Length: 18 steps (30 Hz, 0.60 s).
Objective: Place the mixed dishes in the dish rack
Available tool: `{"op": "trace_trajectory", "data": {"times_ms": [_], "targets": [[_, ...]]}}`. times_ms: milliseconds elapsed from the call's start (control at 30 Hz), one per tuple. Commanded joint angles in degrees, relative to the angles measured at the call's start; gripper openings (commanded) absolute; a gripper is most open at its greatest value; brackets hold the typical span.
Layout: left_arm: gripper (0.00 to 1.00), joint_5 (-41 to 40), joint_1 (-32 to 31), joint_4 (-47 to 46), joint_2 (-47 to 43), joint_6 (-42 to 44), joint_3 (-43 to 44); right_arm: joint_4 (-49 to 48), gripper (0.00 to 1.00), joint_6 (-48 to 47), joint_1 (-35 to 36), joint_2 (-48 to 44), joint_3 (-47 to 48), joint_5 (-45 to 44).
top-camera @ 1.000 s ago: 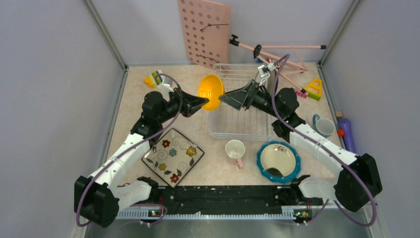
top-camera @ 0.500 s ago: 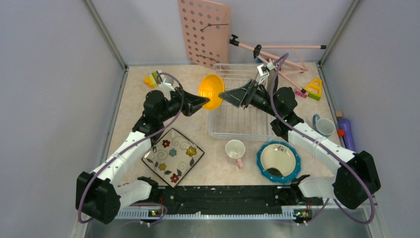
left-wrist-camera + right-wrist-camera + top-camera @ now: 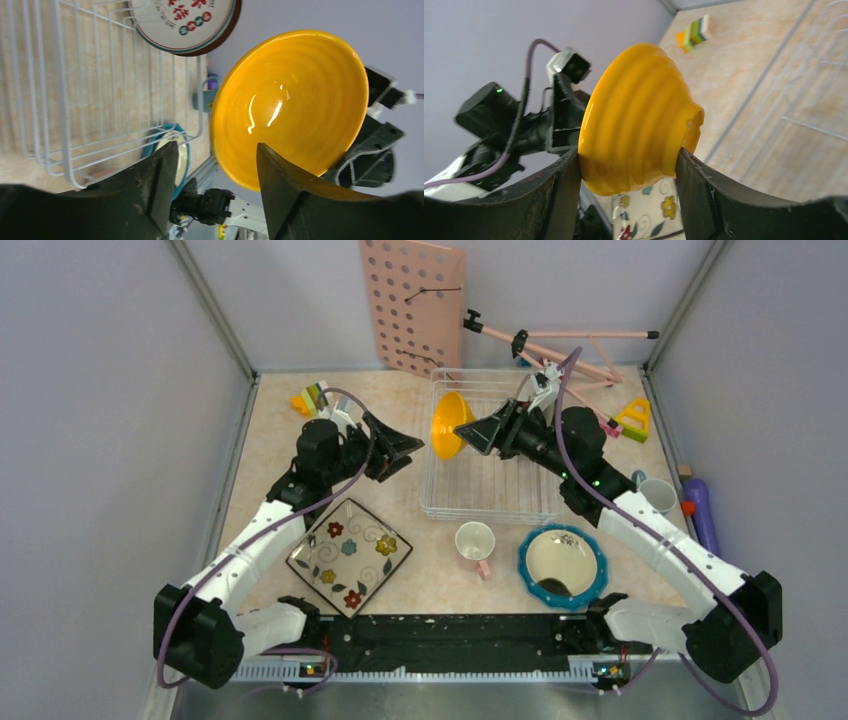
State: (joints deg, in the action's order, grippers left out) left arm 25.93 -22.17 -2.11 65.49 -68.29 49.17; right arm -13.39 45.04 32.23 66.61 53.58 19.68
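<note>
Evidently a placement in progress: the yellow-orange ribbed bowl (image 3: 449, 425) is carried on edge at the white wire dish rack (image 3: 490, 495), in the right arm's grip alone.

The right gripper (image 3: 628, 152) is closed part-way across the bowl's outer wall, one finger on each side, with the rim turned toward the left arm. The bowl sits over the rack's far left part; whether it touches the wires cannot be told. Held on edge, it appears presented to slot between the upright prongs rather than lie flat. The left gripper (image 3: 408, 448) stands well open near the bowl, apart from it and holding nothing, probably kept clear of the descent. The square floral plate (image 3: 350, 555), pink cup (image 3: 475, 540), teal white-dotted dish (image 3: 563, 562) and small blue cup (image 3: 655, 495) remain on the beige table (image 3: 280, 440), outside the rack.
</note>
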Motion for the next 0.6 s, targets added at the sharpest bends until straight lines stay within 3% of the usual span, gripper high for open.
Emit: {"op": "trace_trajectory", "data": {"times_ms": [0, 267, 567], "targets": [[0.7, -6.13, 0.03, 8.3, -2.94, 8.34, 3.71, 17.66, 0.05, -13.04, 0.58, -4.63, 6.18, -12.04], [0.7, -10.42, 0.03, 15.23, -5.26, 16.99, 5.62, 46.31, 0.01, -24.63, 0.64, 0.57, 17.92, -24.57], [0.76, -10.5, 0.03, 22.19, -5.59, 28.37, 7.7, 60.79, 0.02, -27.49, 1.05, 9.44, 24.88, -33.22]]}}
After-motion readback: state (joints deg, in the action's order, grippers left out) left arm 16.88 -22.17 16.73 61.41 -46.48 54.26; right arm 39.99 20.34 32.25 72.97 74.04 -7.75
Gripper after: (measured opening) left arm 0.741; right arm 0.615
